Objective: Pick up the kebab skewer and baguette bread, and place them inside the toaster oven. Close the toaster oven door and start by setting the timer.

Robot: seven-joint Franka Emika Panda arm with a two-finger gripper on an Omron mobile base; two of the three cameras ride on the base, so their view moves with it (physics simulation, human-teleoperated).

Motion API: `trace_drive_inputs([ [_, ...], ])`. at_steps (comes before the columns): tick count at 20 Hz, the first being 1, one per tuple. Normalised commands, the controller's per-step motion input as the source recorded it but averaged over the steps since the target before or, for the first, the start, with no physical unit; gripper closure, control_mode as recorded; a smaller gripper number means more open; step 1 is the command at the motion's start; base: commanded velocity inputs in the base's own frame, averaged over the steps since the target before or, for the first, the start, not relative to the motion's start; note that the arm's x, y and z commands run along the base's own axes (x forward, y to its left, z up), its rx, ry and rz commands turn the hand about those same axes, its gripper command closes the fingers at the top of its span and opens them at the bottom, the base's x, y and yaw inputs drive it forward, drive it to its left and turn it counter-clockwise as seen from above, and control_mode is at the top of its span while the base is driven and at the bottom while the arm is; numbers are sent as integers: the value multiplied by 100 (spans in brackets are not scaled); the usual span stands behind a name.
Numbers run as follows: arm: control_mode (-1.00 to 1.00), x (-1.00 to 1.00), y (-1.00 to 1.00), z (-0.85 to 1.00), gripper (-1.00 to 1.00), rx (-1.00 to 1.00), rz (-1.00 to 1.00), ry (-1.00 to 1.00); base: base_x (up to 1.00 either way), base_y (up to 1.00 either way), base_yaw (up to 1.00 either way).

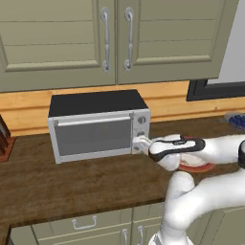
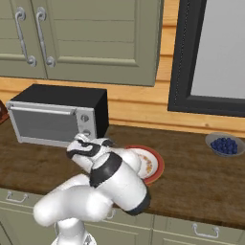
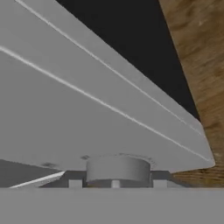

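Tool at oven knob, door shut.
I read no writing anywhere. One oven on the surface, door closed; three knobs; my tool grips the lowest knob. One plate, one bowl.

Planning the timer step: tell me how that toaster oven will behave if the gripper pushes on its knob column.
The toaster oven looks boxy and wide-based, sitting flat on the wooden counter, so it probably won't tip. It may slide back a little under a hard push, since nothing visibly anchors it. The gripper is at its lowest knob, which looks round and smooth, possibly slippery.
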Motion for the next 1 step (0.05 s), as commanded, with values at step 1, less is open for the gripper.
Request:
trace_drive_inputs([
  [1,-100,0,0,0,100,14,7,0,0,0,0],
])
